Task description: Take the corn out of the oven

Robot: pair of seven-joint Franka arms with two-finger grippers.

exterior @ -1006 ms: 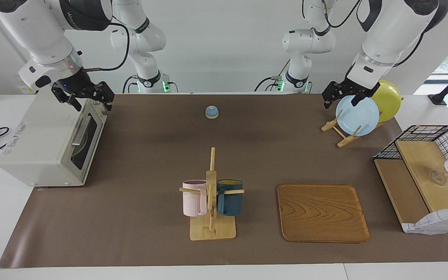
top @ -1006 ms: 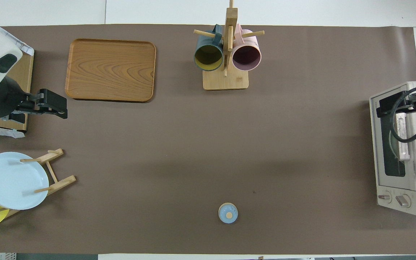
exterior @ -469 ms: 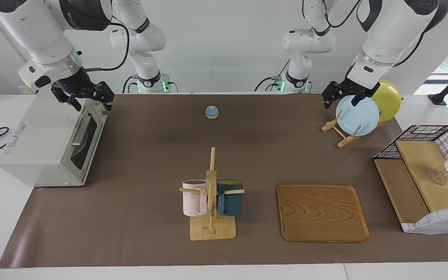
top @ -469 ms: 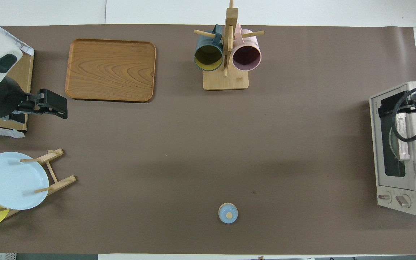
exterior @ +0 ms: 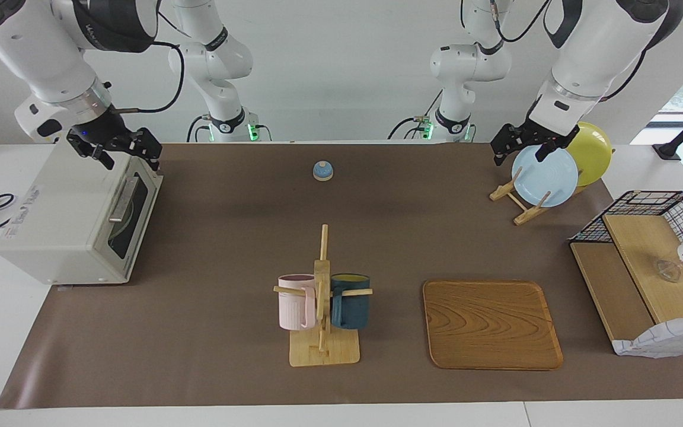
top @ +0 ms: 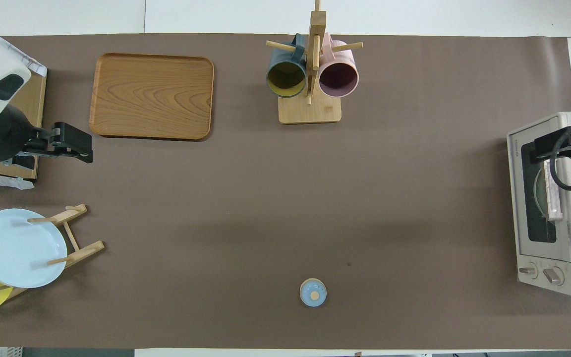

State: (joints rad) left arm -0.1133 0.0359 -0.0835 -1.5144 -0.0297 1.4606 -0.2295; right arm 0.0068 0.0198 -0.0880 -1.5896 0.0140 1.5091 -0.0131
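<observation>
Pulling back toward the upper left of the facing frame, the right gripper (exterior: 117, 149) is still over the oven (exterior: 80, 216) with fingers apart and empty, door shut, corn unseen, probably inside, while the left gripper (exterior: 528, 145) waits, apart too.

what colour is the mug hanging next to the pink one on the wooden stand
Dark blue outside, yellow inside; the mug shows best in the overhead view.
</observation>
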